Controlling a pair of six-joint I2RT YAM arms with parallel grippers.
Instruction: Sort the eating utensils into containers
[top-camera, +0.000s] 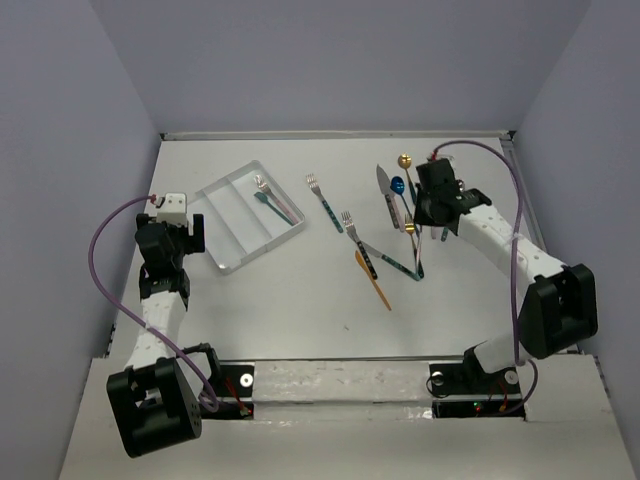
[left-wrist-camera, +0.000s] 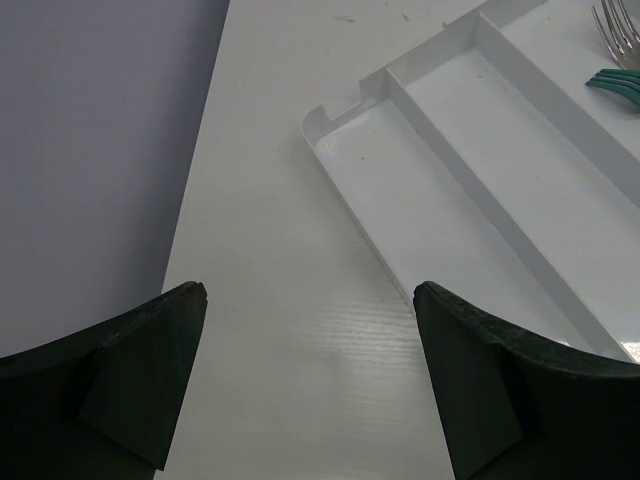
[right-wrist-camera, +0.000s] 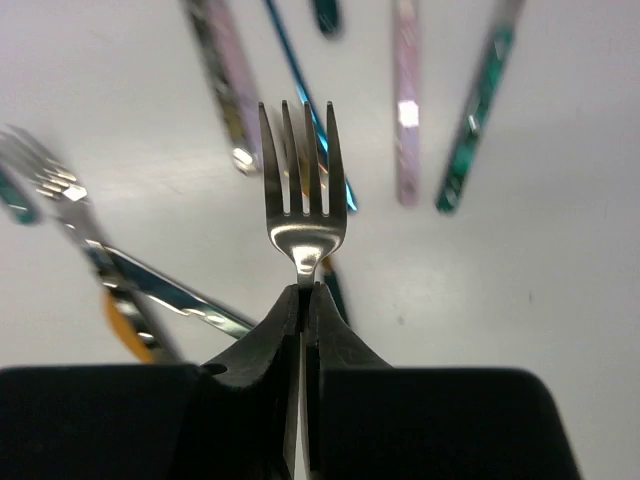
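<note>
While your right jaws pinch a silver fork (right-wrist-camera: 300, 200) by its neck, most utensils (right-wrist-camera: 407, 120) lie loose on the tabletop (right-wrist-camera: 560, 300) below and beyond them. Your left jaws gape wide just beside the tray (left-wrist-camera: 420, 190), where only a teal-handled fork (left-wrist-camera: 615, 45) and perhaps one more lie. No writing is readable.

High rear overview, 2 close wrist views, left shares tray (top-camera: 224, 224)
</note>
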